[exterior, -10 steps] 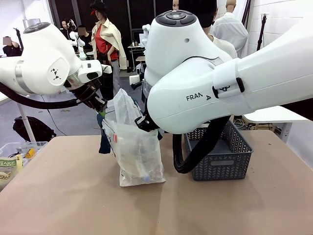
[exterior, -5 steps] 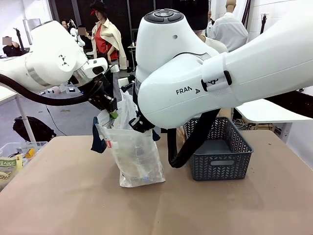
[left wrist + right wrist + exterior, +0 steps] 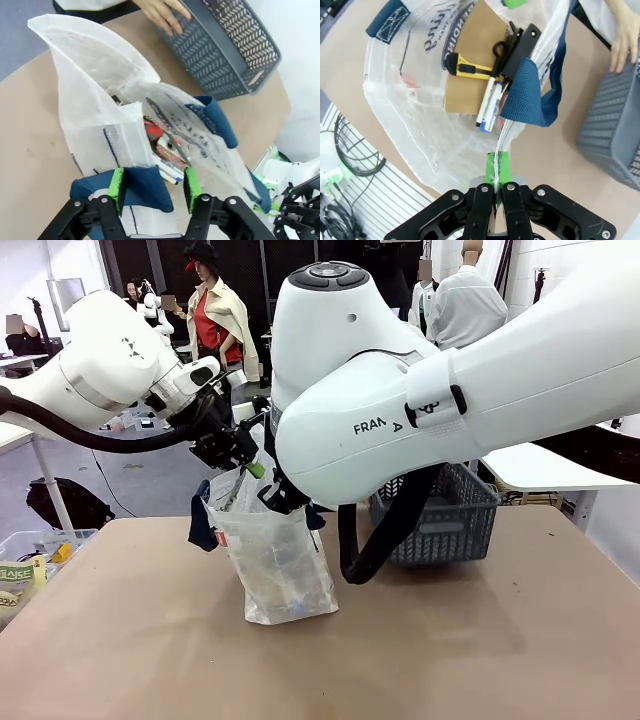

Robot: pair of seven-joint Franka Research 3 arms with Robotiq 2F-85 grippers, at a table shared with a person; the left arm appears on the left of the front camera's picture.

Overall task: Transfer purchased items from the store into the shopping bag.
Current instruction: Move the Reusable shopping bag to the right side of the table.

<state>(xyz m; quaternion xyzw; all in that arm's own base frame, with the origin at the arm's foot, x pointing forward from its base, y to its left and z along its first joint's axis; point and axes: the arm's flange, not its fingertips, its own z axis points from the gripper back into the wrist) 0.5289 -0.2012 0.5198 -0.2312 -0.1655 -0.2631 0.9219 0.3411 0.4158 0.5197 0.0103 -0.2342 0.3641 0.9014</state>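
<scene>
right wrist view: your right gripper point(image 3: 497, 171) is clenched on the shopping bag point(image 3: 420, 115) rim.
your left gripper point(image 3: 154, 181) sits released, jaws apart over the bag.

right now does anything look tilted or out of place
The basket looks askew, tipped up at one side, with a person's hand on it. The bag stands upright and nothing is spilled.

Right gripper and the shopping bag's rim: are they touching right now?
Touching. The right wrist view shows the right gripper with its green pads shut on a thin fold of the shopping bag rim.
</scene>
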